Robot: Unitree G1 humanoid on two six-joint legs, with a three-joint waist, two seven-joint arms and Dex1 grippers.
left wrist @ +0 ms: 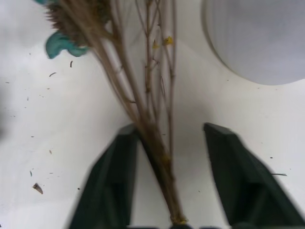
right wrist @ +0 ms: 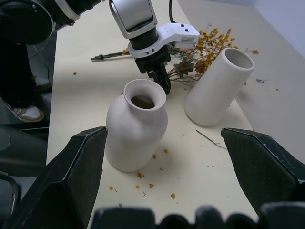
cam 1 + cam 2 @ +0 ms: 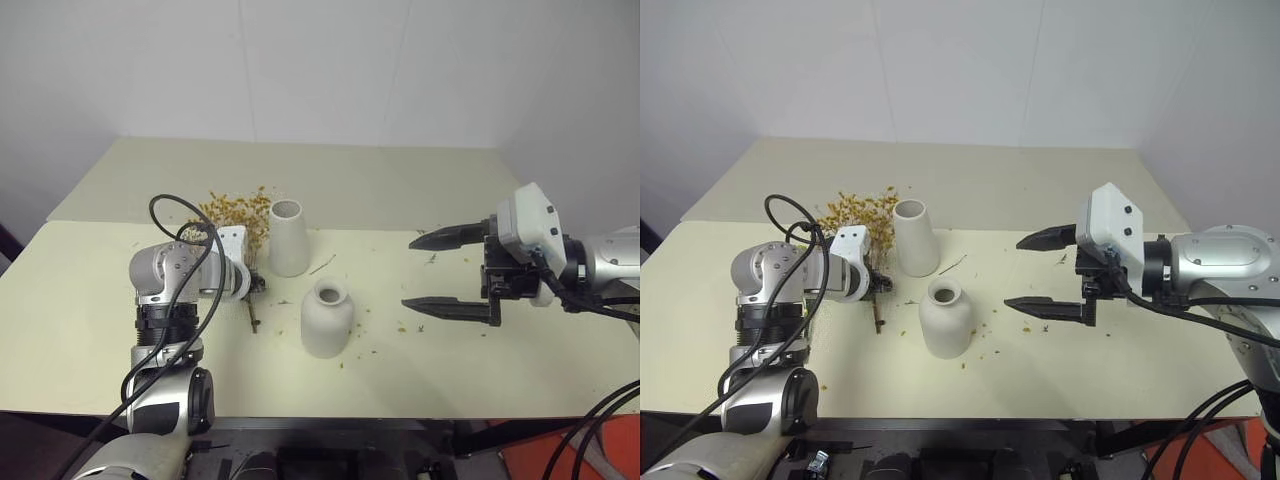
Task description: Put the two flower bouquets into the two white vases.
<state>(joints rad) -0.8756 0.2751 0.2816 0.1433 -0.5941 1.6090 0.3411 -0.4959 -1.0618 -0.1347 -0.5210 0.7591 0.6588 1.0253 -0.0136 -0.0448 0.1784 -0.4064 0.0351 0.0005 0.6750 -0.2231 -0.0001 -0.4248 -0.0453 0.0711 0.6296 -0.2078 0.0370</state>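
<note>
A pale cream table (image 3: 90,330) carries two matte white ceramic vases — a taller tapered cylinder vase with a wide mouth (image 3: 288,237) and, nearer the robot, a shorter rounded vase with a narrow neck (image 3: 327,317). Both stand upright and apart from each other, and no flowers show in their mouths.

The dried bunch of tiny yellow-orange blossoms on thin brown stems (image 3: 237,212) lies flat on the table just left of the taller vase, its blossoms reaching back toward the wall and its stem ends pointing toward the robot. A second cluster of grey-green sprigs (image 2: 187,66) lies among these stems, close to the taller vase's base.

The left gripper (image 1: 167,176) points steeply down over the lower stems. In the left wrist view its two black fingers (image 1: 112,183) straddle the brown stems with a gap on either side — partly open, not clamped on them.

The right gripper (image 3: 440,272) hovers above the table to the right of the shorter vase, pointing toward it, jaws spread wide and holding nothing.

Small yellow petal crumbs (image 3: 402,326) lie scattered around both vases.
</note>
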